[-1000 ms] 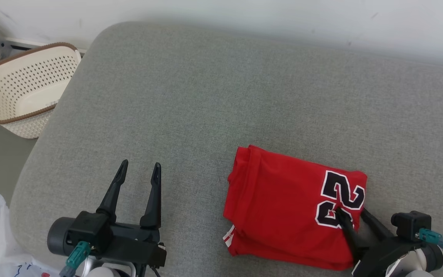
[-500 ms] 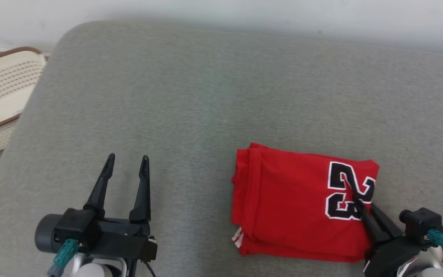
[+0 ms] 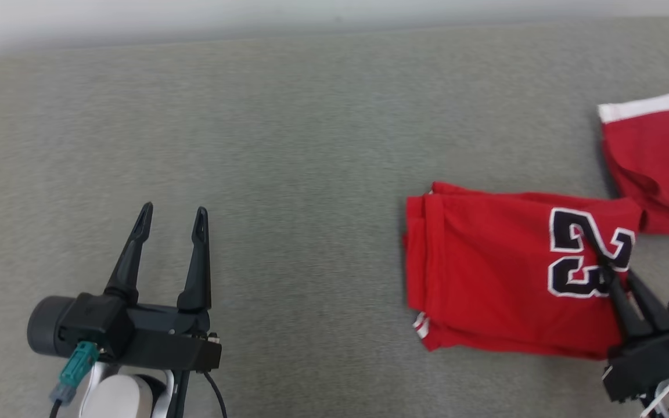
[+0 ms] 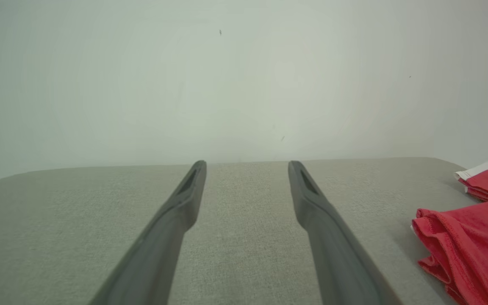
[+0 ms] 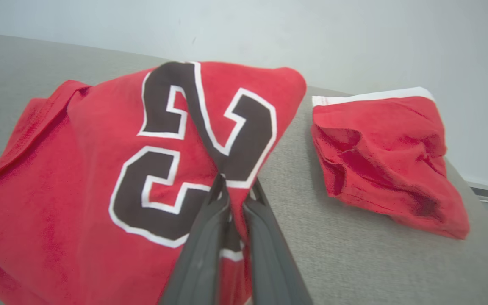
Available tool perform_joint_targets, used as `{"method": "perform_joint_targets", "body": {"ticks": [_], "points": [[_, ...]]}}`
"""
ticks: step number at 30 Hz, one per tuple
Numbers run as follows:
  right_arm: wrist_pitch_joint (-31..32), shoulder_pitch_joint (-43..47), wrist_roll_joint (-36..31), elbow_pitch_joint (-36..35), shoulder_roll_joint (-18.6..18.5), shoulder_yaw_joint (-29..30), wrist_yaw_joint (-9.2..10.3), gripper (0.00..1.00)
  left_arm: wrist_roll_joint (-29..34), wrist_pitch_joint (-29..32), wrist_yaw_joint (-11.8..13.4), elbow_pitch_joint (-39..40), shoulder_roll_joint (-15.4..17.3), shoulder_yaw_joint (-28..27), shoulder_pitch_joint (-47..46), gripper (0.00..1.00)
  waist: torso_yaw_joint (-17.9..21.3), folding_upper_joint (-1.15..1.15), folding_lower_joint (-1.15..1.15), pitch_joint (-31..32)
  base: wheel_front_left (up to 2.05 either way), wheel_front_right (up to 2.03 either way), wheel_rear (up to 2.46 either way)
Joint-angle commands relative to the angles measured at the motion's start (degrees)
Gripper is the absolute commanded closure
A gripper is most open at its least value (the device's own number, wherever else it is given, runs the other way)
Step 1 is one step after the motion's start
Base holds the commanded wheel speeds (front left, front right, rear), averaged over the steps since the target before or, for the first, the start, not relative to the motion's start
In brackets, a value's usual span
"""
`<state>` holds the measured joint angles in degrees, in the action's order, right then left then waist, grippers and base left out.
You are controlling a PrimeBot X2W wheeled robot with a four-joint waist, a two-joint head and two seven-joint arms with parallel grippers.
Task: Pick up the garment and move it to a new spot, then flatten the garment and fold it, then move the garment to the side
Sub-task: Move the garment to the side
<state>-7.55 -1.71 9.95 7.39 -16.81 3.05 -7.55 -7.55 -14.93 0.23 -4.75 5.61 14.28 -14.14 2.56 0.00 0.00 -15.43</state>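
As right gripper [image 3: 603, 266] pinches garment [image 3: 485, 273], left gripper [image 3: 173, 212] hovers spread

Garment [image 3: 485, 273] on the cushion [image 3: 288, 145] — second cloth [image 3: 659, 157] (rightward) just behind it.

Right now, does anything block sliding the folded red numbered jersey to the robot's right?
Yes: a second folded red garment with white band lies just right of the red numbered jersey in the right claw.
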Motion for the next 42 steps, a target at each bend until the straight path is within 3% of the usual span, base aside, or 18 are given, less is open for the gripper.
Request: {"method": "perform_joint_targets", "body": {"ticks": [1, 6, 14, 23, 30, 33, 38, 42], "points": [[-0.25, -1.58, -0.41, -0.82, -0.67, 0.48, 0.14, 1.0, 0.44, -0.28, -0.06, 0.12, 0.67, -0.18, -1.36, 0.0, 6.42, 0.0, 0.0, -2.96, 0.0, 0.0, 0.0], [-0.47, -7.34, -0.85, -1.35, -3.3, 1.05, 0.14, 1.0, 0.61, -0.27, -0.34, -0.42, 0.79, 0.28, -2.89, 0.0, 8.89, 0.0, 0.0, -4.15, 0.0, 0.0, 0.0], [-2.01, -20.75, 2.28, 4.66, -7.47, -1.42, 0.14, 1.0, 1.54, 0.57, -0.74, -0.68, 1.17, 1.81, -4.83, 0.0, 9.61, 0.0, 0.0, -6.02, 0.0, 0.0, 0.0], [-5.53, -35.92, 8.51, 20.79, -13.45, -2.9, 0.14, 1.0, 1.8, 1.23, -1.56, 0.0, 1.27, 3.64, -7.19, 0.0, 7.74, 0.0, 0.0, -10.31, 0.0, 0.0, 0.0], [-7.19, -42.87, 8.61, 32.56, -16.78, -4.61, 0.14, 1.0, 2.16, 1.67, -1.3, 0.98, 1.69, 4.28, -8.13, 0.0, 6.56, 0.0, 0.0, -12.96, 0.0, 0.0, 0.0], [-7.49, -45.1, 7.34, 36.72, -16.91, -5.01, 0.14, 0.0, 2.11, 1.74, -1.32, 1.27, 1.82, 4.44, -8.48, 0.0, 6.19, 0.0, 0.0, -13.55, 0.0, 0.0, 0.0], [-7.69, -48.15, 4.6, 40.41, -17.39, -1.19, 0.14, 0.0, 2.03, 1.91, -1.55, 1.36, 2.13, 4.93, -8.91, 0.0, 5.21, 0.0, 0.0, -14.16, 0.0, 0.0, 0.0], [-7.72, -47.99, 2.43, 39.86, -15.22, 3.17, 0.14, 0.0, 1.77, 1.62, -1.1, 1.08, 2.13, 4.93, -8.92, 0.0, 4.61, 0.0, 0.0, -14.03, 0.0, 0.0, 0.0]]}}
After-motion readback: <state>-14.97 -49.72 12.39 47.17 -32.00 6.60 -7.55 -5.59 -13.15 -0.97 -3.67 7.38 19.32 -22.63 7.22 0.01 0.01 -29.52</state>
